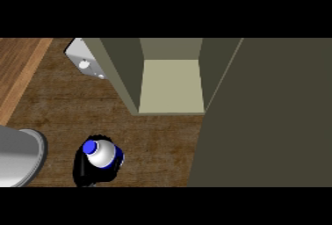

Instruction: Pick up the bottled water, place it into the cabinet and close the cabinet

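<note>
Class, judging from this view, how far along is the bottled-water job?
Done: the left hand is curled round the bottled water. In hand: the transfer; it is not yet inside the open cabinet. Left: placing it on the shelf, closing the door.

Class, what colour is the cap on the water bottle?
Blue cap on the bottled water, seen best in the head view.

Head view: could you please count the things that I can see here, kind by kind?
Bottled water: 1
Hand, black, curled round it: 1
Cabinet, open: 1
White panel with round knobs: 1
Grey rounded thing at the left edge, kind unclear: 1
Total: 5
</note>
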Controlling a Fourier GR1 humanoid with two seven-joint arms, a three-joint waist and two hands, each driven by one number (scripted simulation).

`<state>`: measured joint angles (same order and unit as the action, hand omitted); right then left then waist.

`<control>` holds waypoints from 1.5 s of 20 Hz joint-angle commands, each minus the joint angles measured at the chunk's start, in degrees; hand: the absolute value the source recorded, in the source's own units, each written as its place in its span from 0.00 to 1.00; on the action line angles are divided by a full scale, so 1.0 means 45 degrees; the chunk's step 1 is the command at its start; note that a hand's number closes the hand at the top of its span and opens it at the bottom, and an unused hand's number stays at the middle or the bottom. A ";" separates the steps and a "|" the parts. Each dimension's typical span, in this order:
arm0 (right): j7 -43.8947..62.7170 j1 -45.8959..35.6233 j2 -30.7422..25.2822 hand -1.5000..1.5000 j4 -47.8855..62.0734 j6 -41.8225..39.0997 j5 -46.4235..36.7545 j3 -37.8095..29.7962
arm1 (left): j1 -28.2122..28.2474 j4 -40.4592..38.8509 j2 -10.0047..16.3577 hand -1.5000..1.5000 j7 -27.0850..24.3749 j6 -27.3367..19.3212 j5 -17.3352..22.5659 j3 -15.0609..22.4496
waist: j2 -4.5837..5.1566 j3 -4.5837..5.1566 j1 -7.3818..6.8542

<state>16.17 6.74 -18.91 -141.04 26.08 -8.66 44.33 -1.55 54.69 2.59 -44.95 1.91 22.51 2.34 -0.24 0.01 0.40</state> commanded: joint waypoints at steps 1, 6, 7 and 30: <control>0.0801 0.0496 -0.0218 0.00 -0.1611 0.0251 -0.1237 0.0356 | 0.1448 0.2917 -0.0129 1.00 0.1226 -0.0601 -0.0548 0.1202 | -0.0050 -0.0014 -0.0104; 0.1329 -0.0577 0.0079 0.00 -0.0989 -0.0043 -0.0864 -0.0309 | 0.1085 0.3678 -0.0557 1.00 0.2783 -0.0425 0.0056 0.1565 | 0.0013 -0.0002 -0.0099; 0.0663 0.0085 0.0121 0.00 -0.1091 0.0261 -0.1314 0.0402 | 0.1692 0.4775 -0.0304 1.00 0.3159 -0.0616 -0.0125 0.1685 | -0.0010 -0.0008 -0.0080; 0.0251 0.0229 -0.0496 0.00 -0.1163 0.0281 -0.1143 0.0517 | -0.2324 0.7094 -0.0575 1.00 0.6946 -0.5802 -0.1364 0.3961 | 0.0030 -0.0001 0.0032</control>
<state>15.72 6.53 -19.68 -140.93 28.54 -9.34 46.07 -7.82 88.04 0.03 -15.73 -22.37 17.57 20.16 -0.15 0.01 0.58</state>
